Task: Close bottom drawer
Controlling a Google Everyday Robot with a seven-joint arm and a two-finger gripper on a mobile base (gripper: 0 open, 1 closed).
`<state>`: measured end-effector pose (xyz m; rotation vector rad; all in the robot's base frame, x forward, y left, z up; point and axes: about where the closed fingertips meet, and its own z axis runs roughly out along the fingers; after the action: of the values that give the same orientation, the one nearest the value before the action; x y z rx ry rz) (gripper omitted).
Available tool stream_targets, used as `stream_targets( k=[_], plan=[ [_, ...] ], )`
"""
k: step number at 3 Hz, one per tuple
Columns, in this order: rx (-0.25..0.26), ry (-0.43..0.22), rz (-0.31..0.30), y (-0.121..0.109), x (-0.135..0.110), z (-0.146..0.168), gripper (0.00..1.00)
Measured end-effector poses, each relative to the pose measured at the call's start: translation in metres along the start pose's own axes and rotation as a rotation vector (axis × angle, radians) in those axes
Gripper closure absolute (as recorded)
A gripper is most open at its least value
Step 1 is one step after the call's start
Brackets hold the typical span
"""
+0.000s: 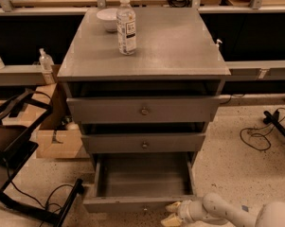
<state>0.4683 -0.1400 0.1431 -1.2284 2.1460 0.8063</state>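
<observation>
The bottom drawer [142,203] is the lowest of three grey drawers and stands pulled far out, its grey box interior bare. Its small round knob [144,208] shows on the flat front near the lower edge of the view. My gripper [171,213] is at the lower right, just in front of the drawer front and to the right of the knob. Its two pale fingertips [173,206] are spread apart and hold nothing. The white arm [227,213] runs off to the right.
The two upper drawers [144,109] stand slightly out. A water bottle [126,25] and a white bowl [107,19] are on the cabinet top [180,46]. A cardboard box [57,141] and a black frame [19,155] are at the left, cables [255,138] at the right.
</observation>
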Motion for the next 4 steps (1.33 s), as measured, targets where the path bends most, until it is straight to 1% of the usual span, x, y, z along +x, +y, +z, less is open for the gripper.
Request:
stream_targets(
  k=[1, 2, 3, 4],
  plan=[
    [-0.003, -0.001, 0.0, 0.0016, 0.0, 0.0017, 0.0],
    [-0.003, -0.001, 0.0, 0.0016, 0.0, 0.0017, 0.0],
    [-0.004, -0.001, 0.0, 0.0017, 0.0, 0.0018, 0.17],
    [-0.008, -0.001, 0.001, 0.0035, -0.0001, 0.004, 0.4]
  ],
)
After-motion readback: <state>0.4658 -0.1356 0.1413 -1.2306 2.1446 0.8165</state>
